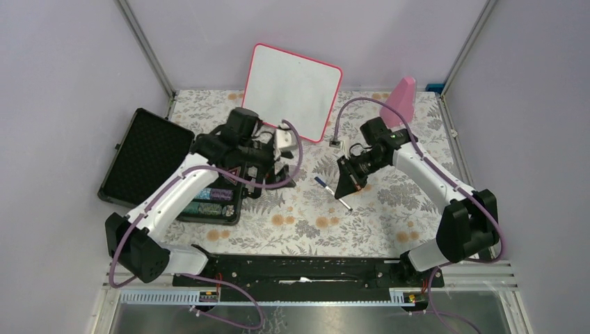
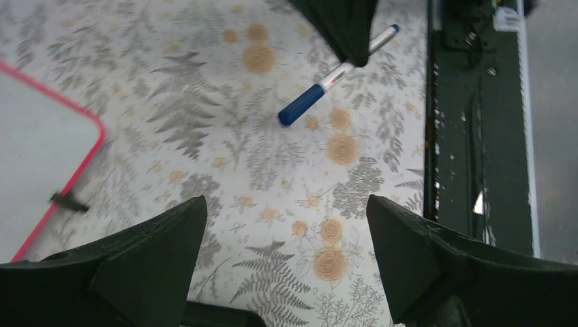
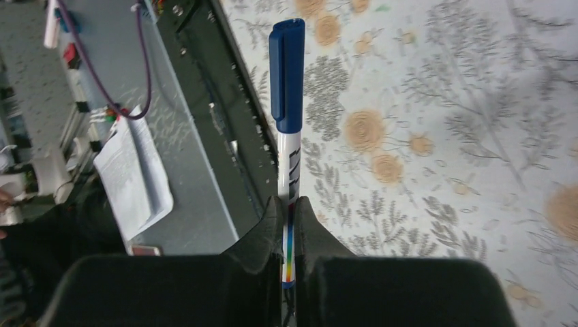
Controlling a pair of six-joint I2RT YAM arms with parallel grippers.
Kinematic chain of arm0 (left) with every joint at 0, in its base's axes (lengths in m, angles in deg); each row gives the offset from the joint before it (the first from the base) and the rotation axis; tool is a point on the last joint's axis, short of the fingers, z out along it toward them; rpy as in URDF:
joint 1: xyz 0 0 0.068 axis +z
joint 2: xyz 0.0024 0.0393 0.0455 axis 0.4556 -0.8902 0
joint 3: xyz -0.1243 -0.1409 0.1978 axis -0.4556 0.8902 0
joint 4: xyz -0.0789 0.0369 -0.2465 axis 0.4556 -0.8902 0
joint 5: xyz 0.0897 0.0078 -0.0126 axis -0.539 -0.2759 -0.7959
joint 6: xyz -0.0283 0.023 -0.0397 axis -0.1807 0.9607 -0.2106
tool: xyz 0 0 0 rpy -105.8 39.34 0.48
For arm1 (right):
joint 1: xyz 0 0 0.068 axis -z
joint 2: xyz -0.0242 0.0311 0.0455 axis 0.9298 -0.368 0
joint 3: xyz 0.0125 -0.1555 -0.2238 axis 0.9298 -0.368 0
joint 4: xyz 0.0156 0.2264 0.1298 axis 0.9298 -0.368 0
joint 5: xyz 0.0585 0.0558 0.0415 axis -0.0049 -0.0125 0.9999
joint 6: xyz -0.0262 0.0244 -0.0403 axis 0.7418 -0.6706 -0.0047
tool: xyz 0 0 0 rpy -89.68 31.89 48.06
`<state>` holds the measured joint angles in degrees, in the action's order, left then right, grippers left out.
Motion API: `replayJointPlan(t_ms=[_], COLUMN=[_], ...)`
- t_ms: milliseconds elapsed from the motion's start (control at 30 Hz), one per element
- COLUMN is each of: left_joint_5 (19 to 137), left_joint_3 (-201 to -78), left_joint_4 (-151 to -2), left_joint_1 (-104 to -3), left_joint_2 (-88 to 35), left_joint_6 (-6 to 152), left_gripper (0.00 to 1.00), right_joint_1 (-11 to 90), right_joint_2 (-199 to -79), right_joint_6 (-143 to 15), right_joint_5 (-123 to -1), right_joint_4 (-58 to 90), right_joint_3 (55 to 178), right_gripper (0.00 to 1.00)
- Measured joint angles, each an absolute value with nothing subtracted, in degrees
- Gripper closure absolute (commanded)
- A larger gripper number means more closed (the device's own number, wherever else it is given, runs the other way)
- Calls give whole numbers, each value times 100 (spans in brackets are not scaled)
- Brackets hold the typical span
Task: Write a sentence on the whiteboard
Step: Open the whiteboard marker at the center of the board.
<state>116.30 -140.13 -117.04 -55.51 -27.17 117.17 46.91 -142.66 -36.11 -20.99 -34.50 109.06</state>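
The whiteboard (image 1: pixel 292 87) leans upright at the back centre, white with a thin red-pink frame; its face is blank and no blue lettering shows. One corner of it shows in the left wrist view (image 2: pixel 34 150). My right gripper (image 1: pixel 350 184) is shut on a white marker with a blue cap (image 1: pixel 322 182) and holds it over the flowered table, in front of the board. In the right wrist view the fingers (image 3: pixel 287 211) clamp the marker's barrel (image 3: pixel 286 75), the cap still on. My left gripper (image 1: pixel 278 170) is open and empty (image 2: pixel 286 225), left of the marker (image 2: pixel 320 88).
An open black case (image 1: pixel 146 156) lies at the left, with a black tray of small items (image 1: pixel 212 198) beside it. A solid pink paddle-shaped object (image 1: pixel 400 101) stands at the back right. A black rail (image 1: pixel 306 268) runs along the near edge.
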Motion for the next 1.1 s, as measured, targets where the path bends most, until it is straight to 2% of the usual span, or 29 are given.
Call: replayJointPlan(t_ms=[233,400,500,567,700,767,800,833,867,900,1000,1100], left_joint_5=[11197,10939,10793,10710,10548,10489,10467,10445,10456,10476,10500,10843], left_joint_3=[-14227,-14277,-14277,-14277,-14277,-14277,-14277,-14277,-14275,-14262,-14131,-13759], left_joint_4=[-12305,-12441,-12489,-12515,-12546,-12543,-12539,-12530,-12600,-12703,-12491,-12084], left_joint_1=[-7046,-7439,-7614,-7730,-7887,-7900,-7900,-7900,-7900,-7909,-7806,-7236], left_joint_2=[-3156,-3355,-3447,-3490,-3543,-3547,-3547,-3547,-3547,-3543,-3488,-3270], left_joint_6=[12291,12405,12433,12455,12527,12560,12545,12565,12527,12521,12344,11856], left_gripper=[10,16,23,33,61,83,95,100,100,100,100,100], right_joint_1=[4265,3990,3907,3878,3815,3786,3780,3773,3773,3786,3854,4320], right_joint_2=[-14511,-14511,-14511,-14513,-14513,-14513,-14513,-14513,-14515,-14517,-14524,-14524], right_joint_6=[-3373,-3299,-3246,-3190,-3096,-3061,-3052,-3028,-2993,-2956,-3023,-3207], right_joint_5=[-1675,-1526,-1439,-1408,-1327,-1312,-1290,-1281,-1295,-1301,-1266,-1010], right_joint_4=[-4012,-4195,-4309,-4381,-4504,-4541,-4556,-4578,-4563,-4563,-4617,-4580], right_joint_3=[11013,11016,11040,11061,11103,11103,11103,11105,11118,11155,11337,11660], right_gripper=[100,100,100,100,100,98,90,74,53,38,20,14])
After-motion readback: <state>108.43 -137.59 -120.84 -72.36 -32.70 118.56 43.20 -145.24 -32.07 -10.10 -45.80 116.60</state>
